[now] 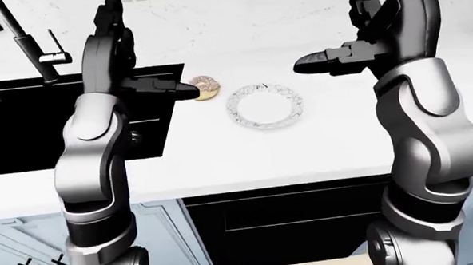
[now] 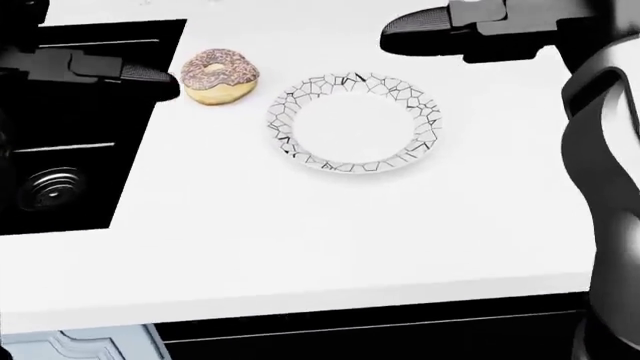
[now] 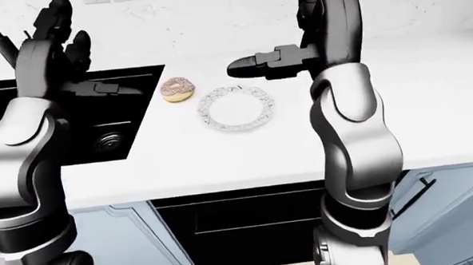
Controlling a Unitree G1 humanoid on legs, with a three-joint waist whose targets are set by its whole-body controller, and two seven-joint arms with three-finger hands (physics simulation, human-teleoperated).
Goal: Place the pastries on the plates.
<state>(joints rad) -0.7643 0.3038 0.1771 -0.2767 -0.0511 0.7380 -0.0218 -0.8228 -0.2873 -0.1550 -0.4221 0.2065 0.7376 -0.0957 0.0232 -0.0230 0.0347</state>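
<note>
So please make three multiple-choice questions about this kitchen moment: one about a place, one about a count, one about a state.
1. In the head view, where does the donut lie?
A. On the plate
B. On the counter, left of the plate
C. In the sink

2. How many plates show on the counter?
A. One
B. Two
C. Three

3. What is the state of the plate?
A. It holds the donut
B. It is turned over
C. It is empty and upright

Answers:
1 B: the donut sits on white counter between the sink and the plate, apart from its rim.
2 A: only one crackle-patterned plate is visible.
3 C: its white centre is bare, and both the left hand and the right hand hang open above, holding nothing.
</note>
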